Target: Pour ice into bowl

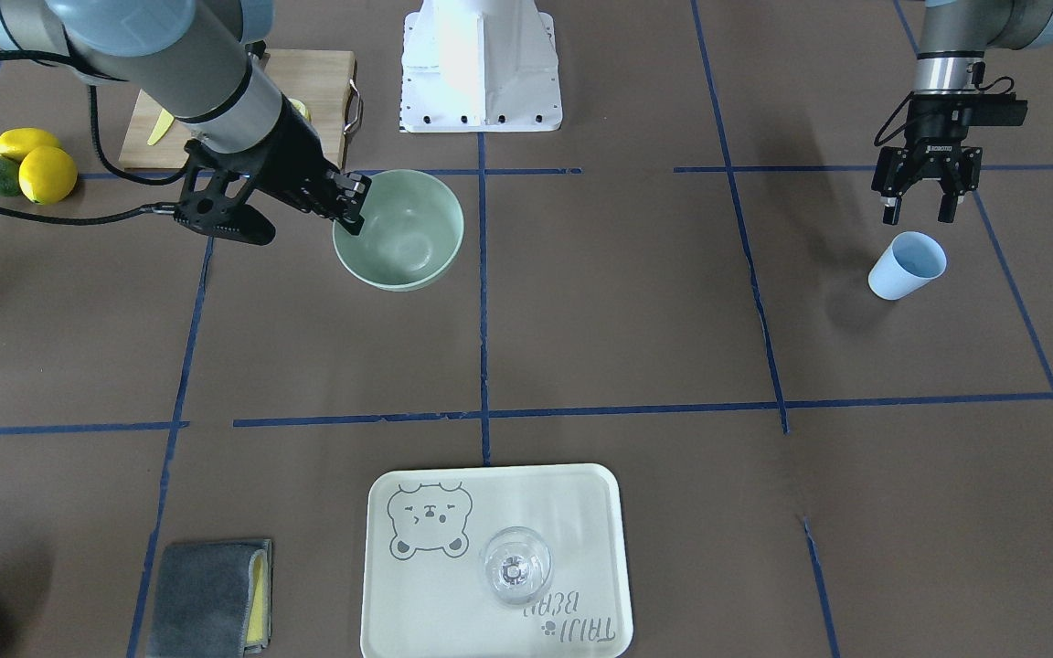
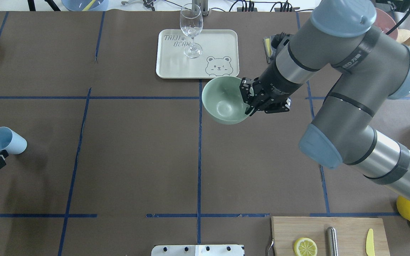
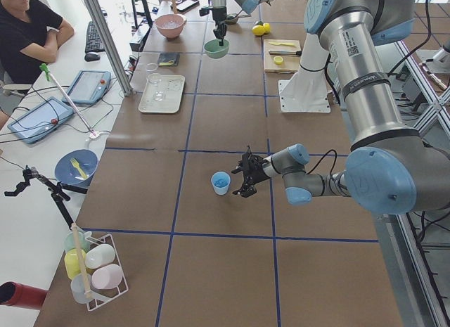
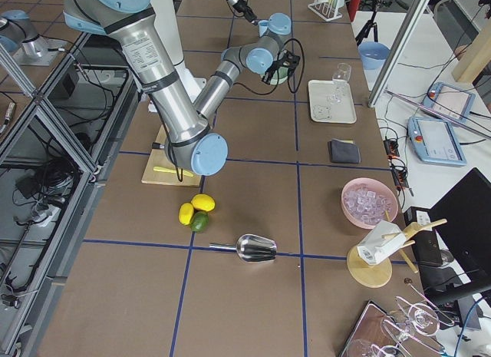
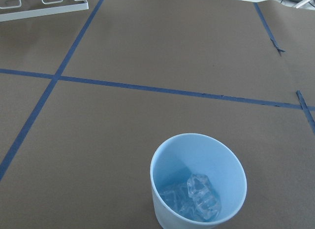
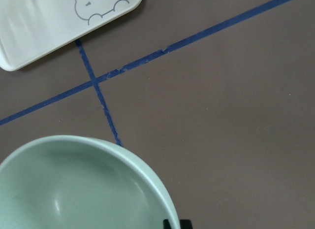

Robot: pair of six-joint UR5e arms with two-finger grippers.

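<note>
Where the bowl [image 1: 403,233] is hanging: above the bench [image 1: 627,302], with its rim being pinched on the side nearest the right arm [image 1: 170,64].
Right gripper [image 1: 353,206]: its fingers are clamping the bowl's rim, one reaching inside and one pressing on the outside.
Left gripper [image 1: 920,216]: its fingers are standing apart, gripping nothing and hovering just beside the light blue cup [image 1: 908,265].
Ice [image 5: 194,198]: the cubes are lying at the bottom of the light blue cup, which is standing upright on the bench, well apart from the bowl.
</note>
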